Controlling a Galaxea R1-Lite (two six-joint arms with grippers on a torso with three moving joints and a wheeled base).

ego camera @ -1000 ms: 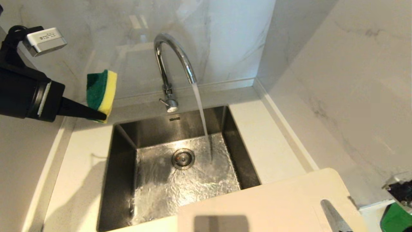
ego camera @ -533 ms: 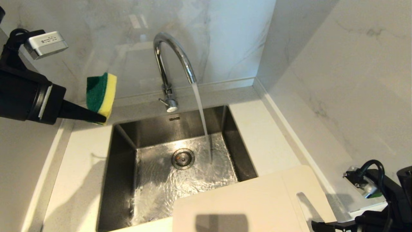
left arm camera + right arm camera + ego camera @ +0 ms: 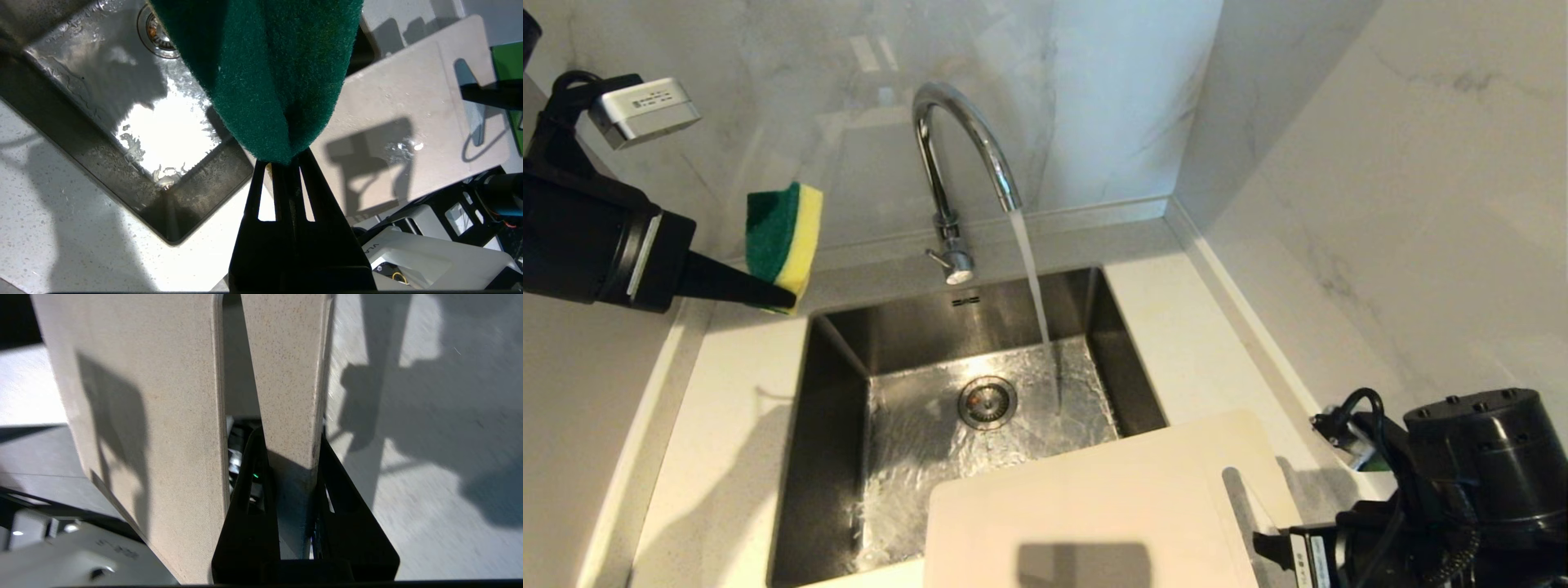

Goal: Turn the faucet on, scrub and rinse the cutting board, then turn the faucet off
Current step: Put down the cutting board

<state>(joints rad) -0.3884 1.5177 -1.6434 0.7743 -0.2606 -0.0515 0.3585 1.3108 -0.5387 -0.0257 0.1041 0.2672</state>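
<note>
- The cutting board (image 3: pixel 1086 523) is up in the air at the front right corner of the sink (image 3: pixel 833 425), with its far edge poking out over the basin.
- The right gripper (image 3: pixel 292 457) holds it by the thin strip next to the handle slot (image 3: pixel 1241 510). One finger goes through the slot and the other sits on the outer edge, so the jaws are nearly closed on that strip.
- That hold is at one end only. The board is big, so it could sag, twist or slip out when the water hits it.
- The faucet (image 3: pixel 960 163) stands at the back edge of the sink and is on. Its water (image 3: pixel 1036 302) falls to the sink floor just right of the drain (image 3: pixel 987 402). The board is not under the water yet.
- If the board goes in too flat, the water could bounce off and splash over the worktop (image 3: pixel 727 441) and the robot.
- If it swings too far back, it could bump the spout.
- The left gripper (image 3: pixel 780 298) hangs over the back left corner of the worktop, well apart from the board. Its jaws pinch the bottom of a green and yellow sponge (image 3: pixel 784 233), which stands up above them.
- The pinch is only on the sponge's edge, so hard scrubbing could pull it loose.
</note>
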